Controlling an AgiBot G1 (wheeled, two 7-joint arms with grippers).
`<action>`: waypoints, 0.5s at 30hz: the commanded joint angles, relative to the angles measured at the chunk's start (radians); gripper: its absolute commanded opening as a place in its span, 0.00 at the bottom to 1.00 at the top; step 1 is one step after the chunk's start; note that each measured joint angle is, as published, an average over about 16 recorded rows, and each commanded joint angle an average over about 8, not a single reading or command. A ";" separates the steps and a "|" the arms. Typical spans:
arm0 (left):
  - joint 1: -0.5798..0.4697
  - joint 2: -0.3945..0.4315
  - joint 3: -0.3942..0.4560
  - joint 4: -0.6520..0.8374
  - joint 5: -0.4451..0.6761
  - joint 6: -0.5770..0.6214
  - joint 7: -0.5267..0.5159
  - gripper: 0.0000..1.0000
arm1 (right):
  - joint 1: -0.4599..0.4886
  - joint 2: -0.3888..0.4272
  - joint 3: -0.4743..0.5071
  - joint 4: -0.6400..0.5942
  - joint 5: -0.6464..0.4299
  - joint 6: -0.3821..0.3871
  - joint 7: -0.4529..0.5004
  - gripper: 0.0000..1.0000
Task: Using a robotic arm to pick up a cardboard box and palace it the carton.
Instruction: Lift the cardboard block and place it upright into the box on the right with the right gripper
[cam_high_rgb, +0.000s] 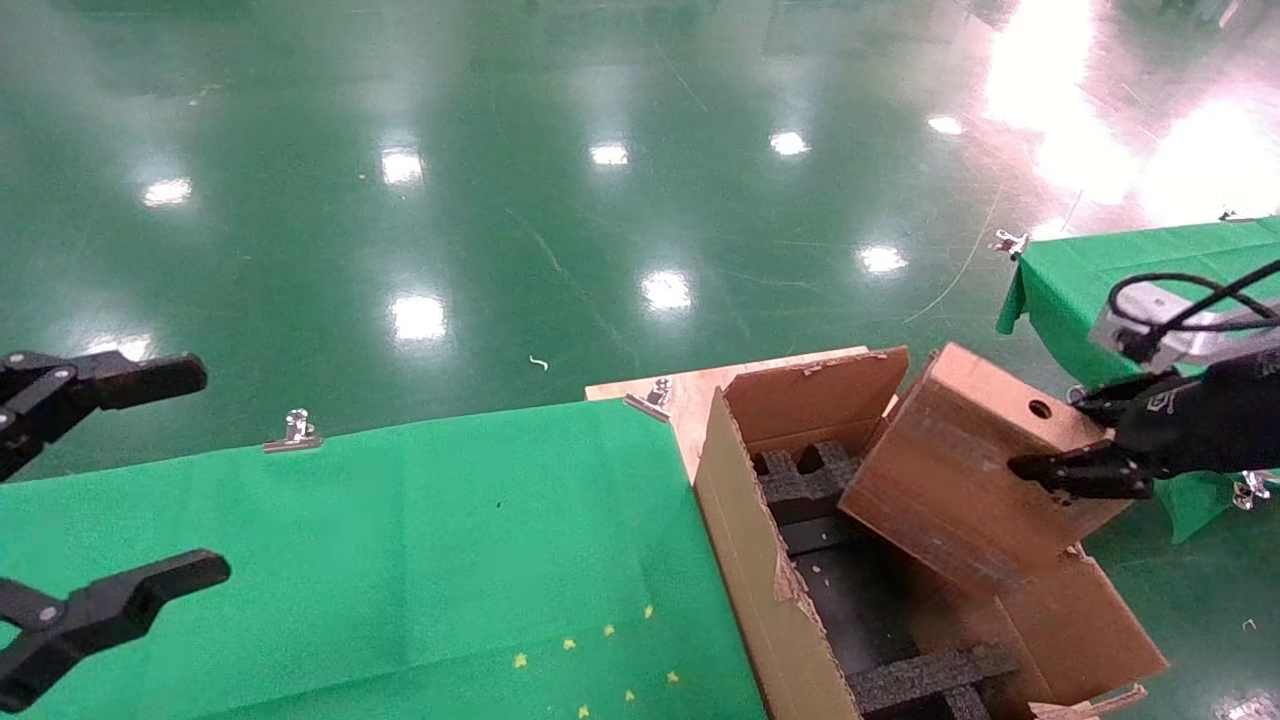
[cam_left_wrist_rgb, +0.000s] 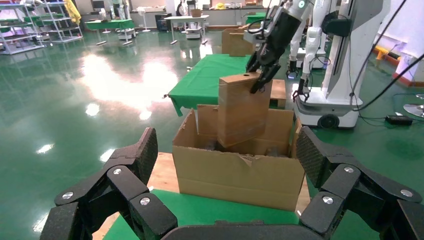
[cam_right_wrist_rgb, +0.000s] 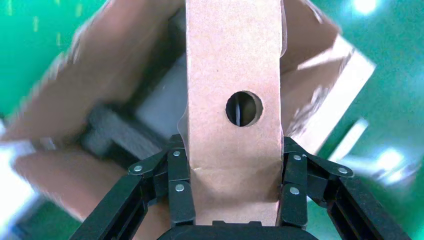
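Right gripper (cam_high_rgb: 1085, 440) is clamped on the cardboard box (cam_high_rgb: 960, 470) at its holed narrow end, one finger on each broad face — the right wrist view shows both fingers (cam_right_wrist_rgb: 176, 187) pressed flat against the sides, punched hole (cam_right_wrist_rgb: 243, 108) just beyond them. Box is held tilted over the open carton (cam_high_rgb: 760, 560), lower end dipping inside the carton mouth above the black foam inserts (cam_high_rgb: 800, 475). Whether that lower end already touches foam: cannot tell.

Left gripper (cam_high_rgb: 95, 490) parked over the green-covered table (cam_high_rgb: 400, 540), fingers spread wide, nothing in it.

Step in hand, by my reading: lowering and seating the box, approx. two-thirds through the task.

Recommendations:
- Bring the box closer to upright before descent, so the lower edge enters the gap between the foam pieces rather than landing on top of one.
- Keep clear of the carton's far flap (cam_high_rgb: 815, 400) and torn near wall.
- Descend slowly; release only once the box is supported — an early drop risks it tipping against the carton wall.
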 joint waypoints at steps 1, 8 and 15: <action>0.000 0.000 0.000 0.000 0.000 0.000 0.000 1.00 | -0.026 0.006 -0.006 -0.015 0.023 0.041 0.095 0.00; 0.000 0.000 0.000 0.000 0.000 0.000 0.000 1.00 | -0.096 0.059 -0.048 0.110 -0.027 0.185 0.381 0.00; 0.000 0.000 0.000 0.000 0.000 0.000 0.000 1.00 | -0.133 0.092 -0.075 0.214 -0.082 0.276 0.570 0.00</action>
